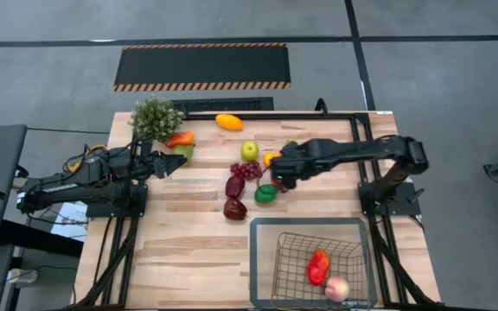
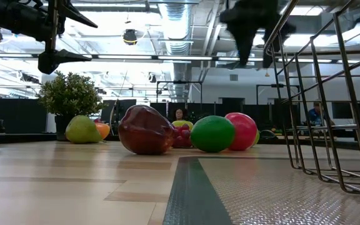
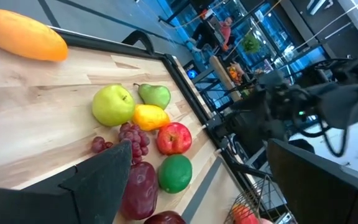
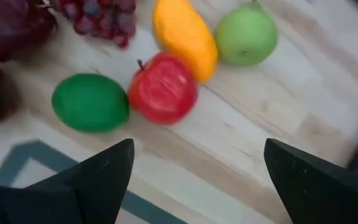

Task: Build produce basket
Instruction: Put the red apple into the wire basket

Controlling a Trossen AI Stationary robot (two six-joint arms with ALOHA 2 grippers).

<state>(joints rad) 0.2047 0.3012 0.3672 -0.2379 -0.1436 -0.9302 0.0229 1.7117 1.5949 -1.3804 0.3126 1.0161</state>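
Basket (image 1: 262, 259) at near table edge, right of centre, on grey mat. Inside: red pepper-like piece (image 1: 318, 266) and pale peach-coloured fruit (image 1: 337, 288), side by side near its near-right corner.

Rest of produce loose on table: green round fruit (image 4: 90, 101) touching red apple (image 4: 163, 88), yellow-orange piece (image 4: 184, 36), grape bunch (image 1: 247, 170), two maroon pieces, green apple (image 1: 249, 150), orange mango (image 1: 228, 122) near far edge.

Right gripper (image 1: 277, 179) above red apple, fingers spread wide, empty.

Left gripper (image 1: 178, 162) beside potted plant (image 1: 155, 117), fingers wide apart, holding nothing.
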